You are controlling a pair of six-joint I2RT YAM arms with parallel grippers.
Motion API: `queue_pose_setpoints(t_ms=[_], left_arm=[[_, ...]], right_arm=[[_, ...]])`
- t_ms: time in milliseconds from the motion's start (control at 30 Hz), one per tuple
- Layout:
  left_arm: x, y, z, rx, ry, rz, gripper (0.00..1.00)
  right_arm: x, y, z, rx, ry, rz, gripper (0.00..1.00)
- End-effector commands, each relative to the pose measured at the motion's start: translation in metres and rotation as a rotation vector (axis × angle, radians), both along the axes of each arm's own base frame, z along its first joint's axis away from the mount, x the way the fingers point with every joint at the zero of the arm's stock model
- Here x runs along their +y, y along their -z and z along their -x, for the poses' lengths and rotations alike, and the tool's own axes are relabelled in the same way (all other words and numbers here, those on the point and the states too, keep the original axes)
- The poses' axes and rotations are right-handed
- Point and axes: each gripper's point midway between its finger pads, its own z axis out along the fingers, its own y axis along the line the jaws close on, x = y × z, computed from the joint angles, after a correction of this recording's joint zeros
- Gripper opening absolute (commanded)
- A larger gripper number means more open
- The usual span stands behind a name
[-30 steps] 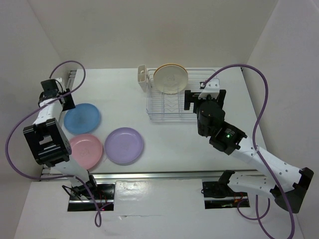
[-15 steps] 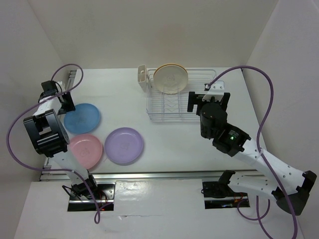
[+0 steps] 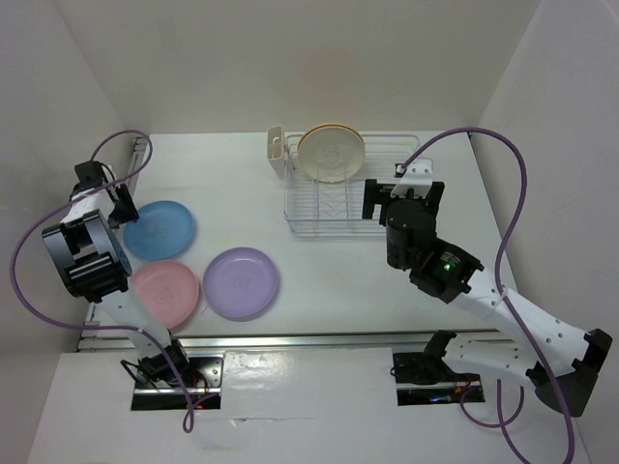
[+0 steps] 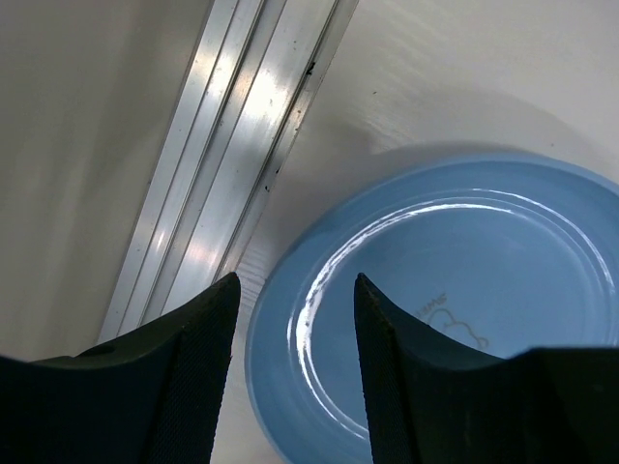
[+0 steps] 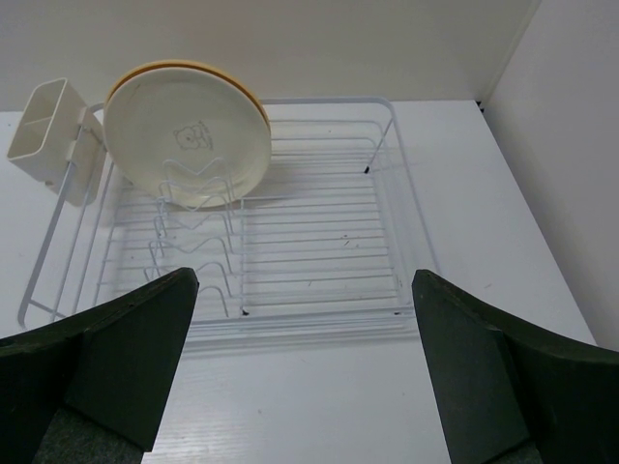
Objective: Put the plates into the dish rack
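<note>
The light blue plate [image 3: 160, 229] lies flat at the left, with the pink plate [image 3: 164, 293] and the lilac plate [image 3: 241, 282] in front of it. My left gripper [image 3: 123, 209] hovers open over the blue plate's left rim [image 4: 280, 319]; in the wrist view that gripper [image 4: 295, 282] holds nothing. The cream plate [image 3: 331, 153] stands upright in the white dish rack [image 3: 338, 217], with a yellow-orange plate [image 5: 253, 97] right behind it. My right gripper [image 3: 400, 198] stays wide open and empty just in front of the dish rack [image 5: 319, 251], fingers [image 5: 145, 329] well apart.
A white cutlery holder [image 3: 278, 150] hangs on the rack's left end. A metal rail [image 4: 232, 145] runs along the table's left edge beside the blue plate. White walls close in on the left, back and right.
My left gripper has shifted slightly left and nearer, onto the blue plate's left rim. The right gripper has barely moved in front of the rack.
</note>
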Motion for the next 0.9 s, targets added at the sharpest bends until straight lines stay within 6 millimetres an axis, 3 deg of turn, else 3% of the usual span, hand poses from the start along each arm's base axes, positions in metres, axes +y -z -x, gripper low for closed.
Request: queue_pose_setpoints(t_ms=[0,300,567,600,867], left_arm=[[0.007,0.005,-0.002,0.011,-0.038,0.006,0.58],[0.0,0.037,-0.001,0.067,-0.023,0.065,0.56],[-0.031,0.043,-0.018,0.037,0.086,0.22,0.31],[-0.029,0.04,-0.021,0.031,0.095,0.211,0.31],[-0.07,0.053,-0.033,0.08,0.201,0.223,0.3]], right_arm=[[-0.005,0.003,0.0,-0.002,0.034,-0.011,1.0],[-0.006,0.01,0.0,0.006,0.045,-0.015,1.0],[0.0,0.007,-0.004,-0.002,0.034,-0.021,1.0],[0.0,0.007,-0.004,-0.002,0.034,-0.021,1.0],[0.002,0.0,-0.004,-0.013,0.024,-0.036,1.0]])
